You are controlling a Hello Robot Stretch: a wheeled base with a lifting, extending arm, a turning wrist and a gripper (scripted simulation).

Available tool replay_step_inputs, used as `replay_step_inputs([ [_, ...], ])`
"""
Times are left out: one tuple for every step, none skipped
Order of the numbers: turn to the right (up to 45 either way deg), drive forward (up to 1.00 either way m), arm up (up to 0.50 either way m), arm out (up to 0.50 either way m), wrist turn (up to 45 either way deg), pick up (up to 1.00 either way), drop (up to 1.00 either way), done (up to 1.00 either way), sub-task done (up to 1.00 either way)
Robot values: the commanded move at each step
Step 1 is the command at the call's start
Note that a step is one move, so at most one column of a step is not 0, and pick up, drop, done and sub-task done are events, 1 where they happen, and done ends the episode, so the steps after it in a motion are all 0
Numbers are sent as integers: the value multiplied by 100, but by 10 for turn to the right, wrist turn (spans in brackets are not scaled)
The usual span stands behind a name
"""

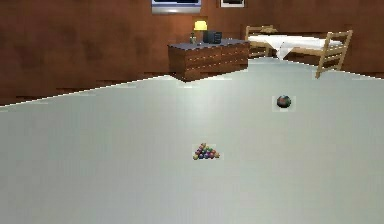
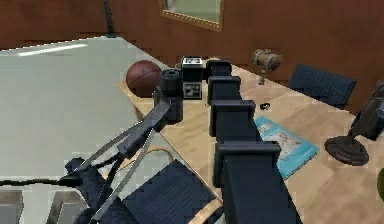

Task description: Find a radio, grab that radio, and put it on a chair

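1. Where the pale floor [image 1: 100,150] meets the wood walls, a bed [image 1: 300,45] sits at the fwd view's top right, w/ a dresser [image 1: 208,58] just left of it.
2. Wood table [image 2: 310,122], arm side view: arm [image 2: 240,150] reaches across it. Far chair [image 2: 322,84], blue, at the far edge; near chair [image 2: 170,195], blue, at the near edge.
3. Basketball [image 2: 145,76] by the table's left end, near the gripper body.
4. Gripper [image 2: 95,175]: fingers slope down off the near edge twd the near chair. Can't tell jaw state or if anything's held.
5. Blue book [image 2: 285,142] lies flat, right of the arm.
6. Small dark box [image 1: 213,37] on the dresser top, just right of a yellow lamp [image 1: 201,27]; poss. the radio, too small to tell.
7. Triangle of coloured balls [image 1: 207,152] mid-floor.
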Motion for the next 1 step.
replay_step_inputs([
  [0, 0, 0, -22, 0, 0, 0, 0, 0],
])
